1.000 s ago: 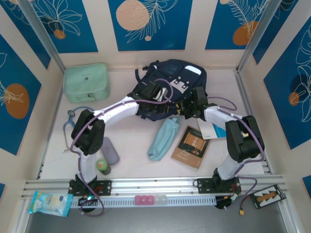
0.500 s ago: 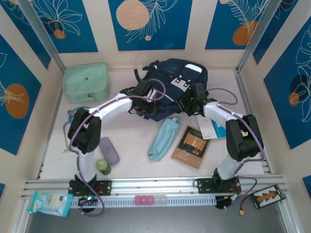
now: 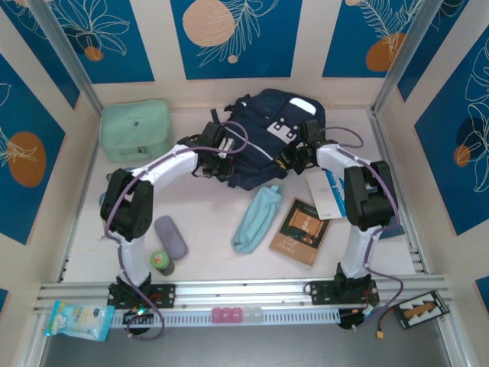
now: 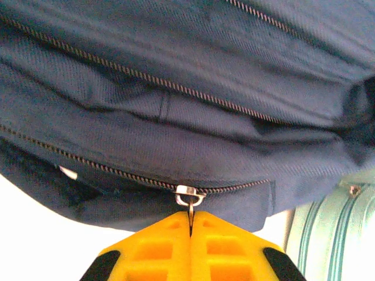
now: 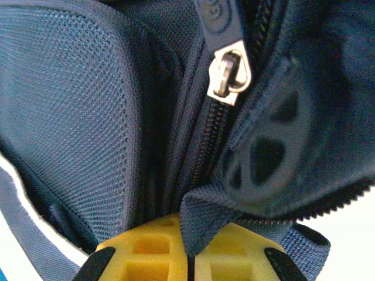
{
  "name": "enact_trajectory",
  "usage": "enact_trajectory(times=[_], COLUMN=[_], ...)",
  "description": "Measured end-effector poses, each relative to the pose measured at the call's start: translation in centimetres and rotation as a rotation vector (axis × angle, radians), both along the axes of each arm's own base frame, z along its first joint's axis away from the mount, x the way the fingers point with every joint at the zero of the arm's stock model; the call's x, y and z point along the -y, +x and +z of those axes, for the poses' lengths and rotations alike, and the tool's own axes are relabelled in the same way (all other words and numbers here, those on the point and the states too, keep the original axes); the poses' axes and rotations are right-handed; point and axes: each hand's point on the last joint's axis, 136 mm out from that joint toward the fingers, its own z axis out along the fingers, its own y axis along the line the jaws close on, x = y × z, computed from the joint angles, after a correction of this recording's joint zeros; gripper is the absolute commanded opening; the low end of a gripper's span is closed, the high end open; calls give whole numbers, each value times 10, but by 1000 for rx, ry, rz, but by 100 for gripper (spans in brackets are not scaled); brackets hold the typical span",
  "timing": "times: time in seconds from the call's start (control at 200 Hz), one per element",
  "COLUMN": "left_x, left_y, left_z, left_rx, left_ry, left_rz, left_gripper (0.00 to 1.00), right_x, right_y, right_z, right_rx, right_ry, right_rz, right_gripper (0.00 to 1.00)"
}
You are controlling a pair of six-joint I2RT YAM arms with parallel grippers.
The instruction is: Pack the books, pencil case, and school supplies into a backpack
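Pinching a metal zipper pull (image 4: 189, 196) flat between the pressed-together yellow fingers of the left gripper (image 4: 190, 225), at the left side of the backpack (image 3: 263, 107). Clamping a navy fabric tab (image 5: 196, 213) in the closed right gripper (image 5: 188, 252), just below a second zipper slider (image 5: 229, 75) (the bag's right side). Backpack at the far middle of the table (image 3: 214, 206). Nearer: light-blue pencil case (image 3: 256, 218) just beside the brown book (image 3: 299, 232); purple case (image 3: 171, 237) well to the left, near a green bottle (image 3: 160, 261); mint-green bag (image 3: 135, 130) far left.
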Motion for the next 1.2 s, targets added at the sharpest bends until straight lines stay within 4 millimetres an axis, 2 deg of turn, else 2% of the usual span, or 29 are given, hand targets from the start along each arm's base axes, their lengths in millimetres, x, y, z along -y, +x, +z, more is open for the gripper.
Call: enact_trajectory(times=[0.13,0.26,0.35,0.43,0.55,0.64,0.74,0.85,0.99,1.125,1.2], left_x=[6,24,31,29,17,7,0,-6,-25,-49,-55], left_y=[-11,-21,-31,-46,-85,-105,-116,-114,-100,-77,-63], left_z=[8,16,19,23,25,27,28,26,25,26,30], left_rx=[18,36,45,41,1,-12,-19,-8,33,61,79], left_ry=[-16,-33,-44,-56,-62,-73,-84,-60,3,17,18], left_rz=[-20,-55,-74,-87,-109,-109,-93,-68,-13,36,39], left_gripper=[0,0,0,0,0,0,0,0,38,56,60], right_x=[4,18,23,21,-3,-26,-50,-54,-40,-21,-15], right_y=[2,2,-2,-5,-8,-10,-4,-5,-10,-13,-12], right_z=[-4,1,10,21,34,38,42,41,40,48,56], right_rx=[-12,-16,-5,18,63,76,89,84,74,89,104], right_ry=[37,50,57,63,86,103,127,132,113,91,89], right_rz=[42,27,21,28,92,156,214,225,200,159,144], right_gripper=[11,10,10,10,10,10,9,9,8,8,8])
